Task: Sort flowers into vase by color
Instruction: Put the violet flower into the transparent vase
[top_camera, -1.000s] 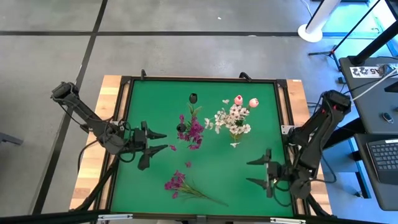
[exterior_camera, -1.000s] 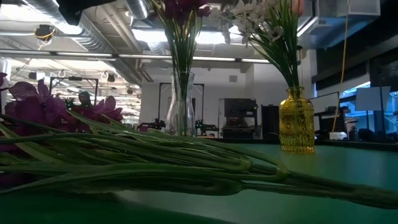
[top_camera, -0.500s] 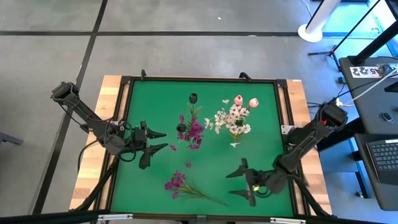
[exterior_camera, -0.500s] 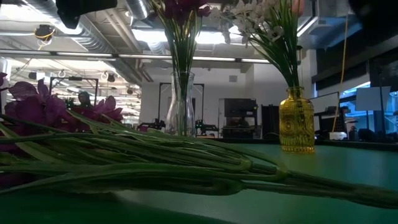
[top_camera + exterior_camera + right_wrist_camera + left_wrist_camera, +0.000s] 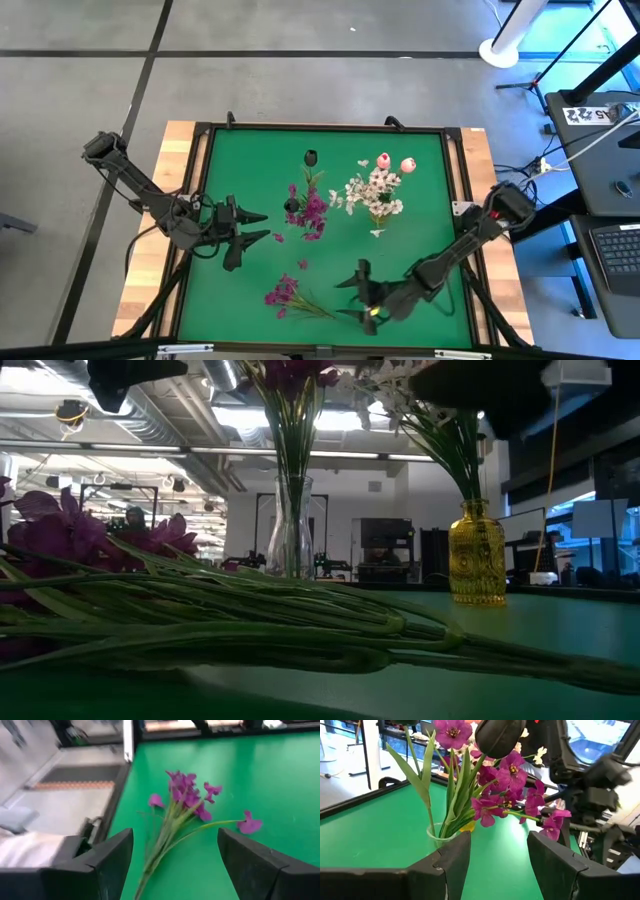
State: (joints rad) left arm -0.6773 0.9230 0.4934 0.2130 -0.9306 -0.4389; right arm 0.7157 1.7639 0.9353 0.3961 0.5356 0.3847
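Note:
A magenta-purple spray [image 5: 290, 296] lies flat on the green table near its near edge, blossoms toward the left, stems [image 5: 335, 316] toward the right; it also fills the low view [image 5: 200, 620] and shows in the right wrist view [image 5: 187, 800]. My right gripper [image 5: 358, 294] is open just right of the stem ends, touching nothing. A clear glass vase [image 5: 290, 530] holds magenta flowers [image 5: 310, 208] and a dark bud [image 5: 311, 157]. A yellow vase [image 5: 476, 555] holds white blossoms [image 5: 372, 190] and pink buds [image 5: 395, 162]. My left gripper [image 5: 250, 227] waits open left of the clear vase.
A magenta blossom [image 5: 302, 264] on a stem of the lying spray sticks out toward the vases. The table has a raised dark frame [image 5: 320, 128]. Bare green surface lies at the table's right and far left parts.
My right gripper has swept from the table's right near corner toward the left along the near edge, still moving, open, beside the stem ends of the lying magenta spray. The spray and the vases have stayed where they were.

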